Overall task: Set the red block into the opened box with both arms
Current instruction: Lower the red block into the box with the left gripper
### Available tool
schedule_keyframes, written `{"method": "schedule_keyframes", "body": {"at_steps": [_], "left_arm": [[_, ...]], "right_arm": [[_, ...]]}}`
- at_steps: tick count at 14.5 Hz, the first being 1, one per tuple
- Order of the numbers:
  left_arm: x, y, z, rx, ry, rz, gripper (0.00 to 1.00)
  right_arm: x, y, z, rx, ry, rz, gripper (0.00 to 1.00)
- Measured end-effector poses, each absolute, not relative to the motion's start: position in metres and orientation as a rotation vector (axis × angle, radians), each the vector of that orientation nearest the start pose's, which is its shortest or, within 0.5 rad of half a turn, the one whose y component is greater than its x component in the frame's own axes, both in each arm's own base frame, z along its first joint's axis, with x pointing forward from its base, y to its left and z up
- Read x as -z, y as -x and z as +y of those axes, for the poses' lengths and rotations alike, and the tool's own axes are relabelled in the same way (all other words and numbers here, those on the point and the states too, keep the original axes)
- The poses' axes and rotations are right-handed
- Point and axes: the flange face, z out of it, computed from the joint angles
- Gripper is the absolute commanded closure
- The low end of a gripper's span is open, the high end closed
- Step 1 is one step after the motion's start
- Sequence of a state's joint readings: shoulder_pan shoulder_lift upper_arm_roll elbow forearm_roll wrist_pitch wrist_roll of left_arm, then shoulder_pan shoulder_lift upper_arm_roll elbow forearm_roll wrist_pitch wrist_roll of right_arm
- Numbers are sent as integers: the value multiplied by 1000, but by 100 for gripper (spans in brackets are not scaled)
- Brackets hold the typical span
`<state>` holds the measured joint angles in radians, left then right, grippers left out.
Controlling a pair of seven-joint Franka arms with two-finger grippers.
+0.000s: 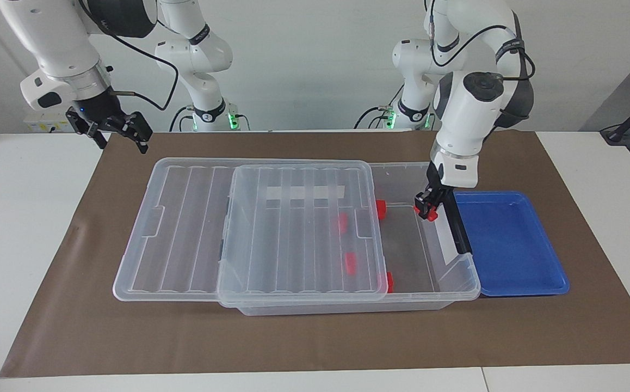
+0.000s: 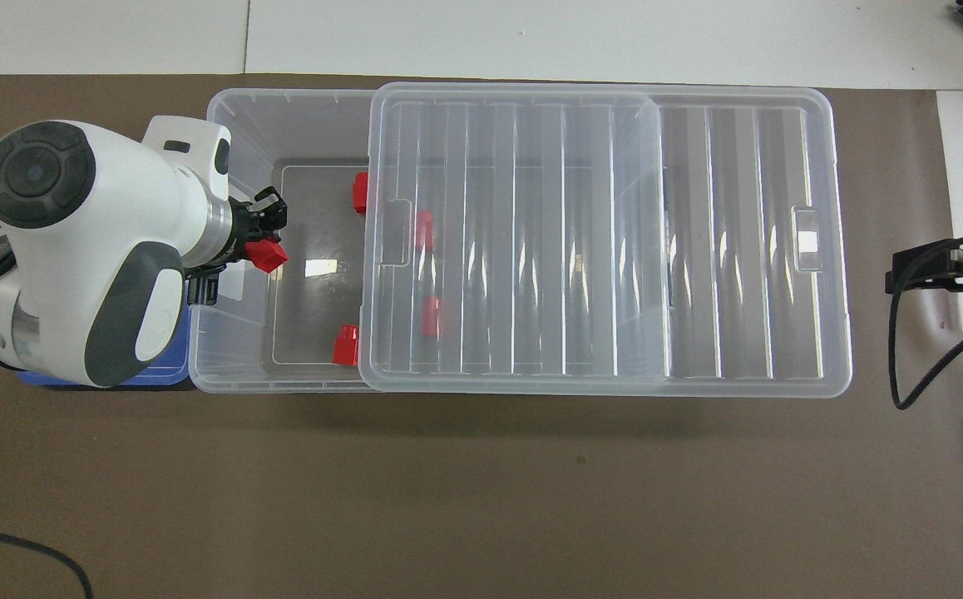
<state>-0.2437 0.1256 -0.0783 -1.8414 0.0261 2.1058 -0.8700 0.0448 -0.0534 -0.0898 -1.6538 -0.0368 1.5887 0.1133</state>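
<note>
My left gripper (image 1: 426, 209) (image 2: 265, 249) is shut on a red block (image 1: 428, 213) (image 2: 267, 256) and hangs over the uncovered part of the box, just inside its black handle (image 1: 456, 223). The box (image 1: 459, 283) (image 2: 232, 366) is a clear bin. Its ribbed lid (image 1: 298, 234) (image 2: 581, 233) is slid toward the right arm's end, leaving the handle end uncovered. Several more red blocks lie on the box floor, two in the open (image 1: 381, 209) (image 1: 388, 282) and two under the lid (image 1: 342, 222) (image 1: 351, 263). My right gripper (image 1: 121, 142) (image 2: 939, 270) is open, raised and holds nothing.
A shallow blue tray (image 1: 511, 245) (image 2: 170, 366) sits against the handle end of the box, with nothing in it; the left arm hides most of it from overhead. A brown mat (image 1: 315, 337) covers the table under everything.
</note>
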Motion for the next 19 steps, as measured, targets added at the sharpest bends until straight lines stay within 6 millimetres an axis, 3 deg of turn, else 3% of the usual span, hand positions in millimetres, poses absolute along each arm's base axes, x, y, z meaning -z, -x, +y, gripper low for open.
{"method": "schedule_keyframes", "body": {"at_steps": [5, 10, 16, 19], "left_arm": [[-456, -577, -190, 218, 3074, -778, 100], [-399, -578, -216, 197, 3047, -621, 100], [-334, -592, -227, 211, 3062, -571, 100], [-314, -596, -230, 220, 3075, -567, 100]], "right_arm": [[-616, -538, -30, -15, 3164, 250, 0], [-616, -538, -31, -12, 3164, 253, 0], [-615, -538, -31, -15, 3164, 254, 0], [-615, -538, -31, -16, 3164, 254, 0]]}}
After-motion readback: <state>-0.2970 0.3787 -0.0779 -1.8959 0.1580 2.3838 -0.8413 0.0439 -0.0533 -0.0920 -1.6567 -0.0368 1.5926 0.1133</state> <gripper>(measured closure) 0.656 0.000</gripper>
